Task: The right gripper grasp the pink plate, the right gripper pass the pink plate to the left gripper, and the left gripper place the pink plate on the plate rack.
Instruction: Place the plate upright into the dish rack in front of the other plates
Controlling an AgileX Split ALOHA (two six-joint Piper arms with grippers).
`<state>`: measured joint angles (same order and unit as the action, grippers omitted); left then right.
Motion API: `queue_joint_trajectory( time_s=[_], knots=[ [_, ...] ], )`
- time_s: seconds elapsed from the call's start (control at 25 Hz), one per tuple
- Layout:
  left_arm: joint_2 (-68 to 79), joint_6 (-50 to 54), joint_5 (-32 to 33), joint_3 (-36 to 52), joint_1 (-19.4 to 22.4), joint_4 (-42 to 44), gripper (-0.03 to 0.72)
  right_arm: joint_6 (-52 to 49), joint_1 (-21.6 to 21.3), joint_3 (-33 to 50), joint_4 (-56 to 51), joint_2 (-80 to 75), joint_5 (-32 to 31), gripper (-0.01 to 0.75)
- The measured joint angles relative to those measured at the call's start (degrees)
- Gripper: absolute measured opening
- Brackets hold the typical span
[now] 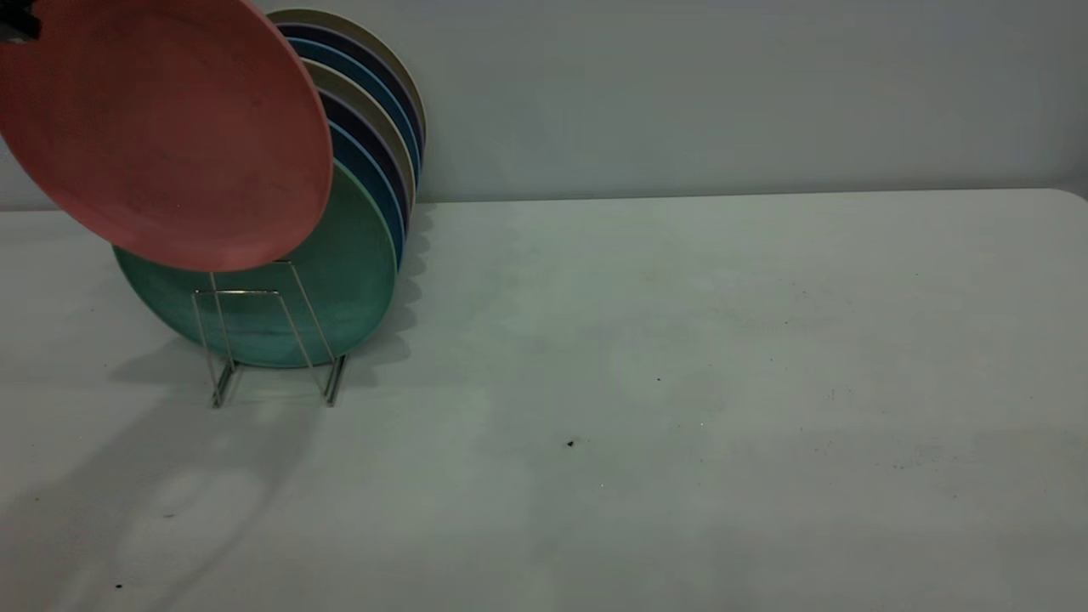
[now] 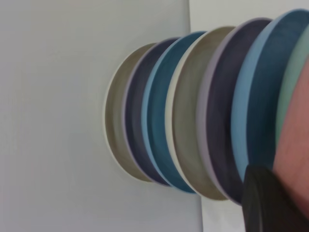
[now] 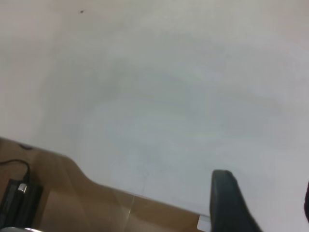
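The pink plate [image 1: 161, 127] hangs tilted in the air at the far left, in front of and above the plate rack [image 1: 246, 336]. Its lower edge is just above the rack's front wire loops. Only a dark bit of my left gripper [image 1: 15, 25] shows at the plate's upper left edge, and it is shut on the plate. In the left wrist view one black finger [image 2: 270, 205] lies against the pink plate [image 2: 295, 140]. My right gripper [image 3: 265, 203] is open and empty over bare table near its edge. It is out of the exterior view.
A mint-green plate [image 1: 340, 280] stands in the rack right behind the pink plate, with several blue, dark purple and beige plates [image 1: 374, 119] in a row behind it. The wall is just behind the rack. The table [image 1: 680, 382] stretches to the right.
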<state>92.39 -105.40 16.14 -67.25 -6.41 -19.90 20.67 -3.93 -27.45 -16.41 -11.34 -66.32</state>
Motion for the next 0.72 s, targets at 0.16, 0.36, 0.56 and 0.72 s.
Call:
queue_joint_trajectory(
  time_s=[0.16,0.36,0.56,0.72],
  knots=[
    [0.7,-0.1,-0.5,0.0,0.0,0.0,0.039,-0.2,0.0,0.0,0.0,0.0,0.1,0.392],
    [1.0,-0.1,-0.6,1.1,0.0,0.0,0.039,-0.2,0.0,0.0,0.0,0.0,0.1,0.389],
    [2.5,-0.3,-1.0,1.2,0.0,0.0,0.041,-0.2,0.0,0.0,0.0,0.0,0.1,0.388],
    [3.8,-0.3,-1.1,1.2,0.0,0.0,0.042,-0.2,0.0,0.0,0.0,0.0,0.1,0.388]
  ],
)
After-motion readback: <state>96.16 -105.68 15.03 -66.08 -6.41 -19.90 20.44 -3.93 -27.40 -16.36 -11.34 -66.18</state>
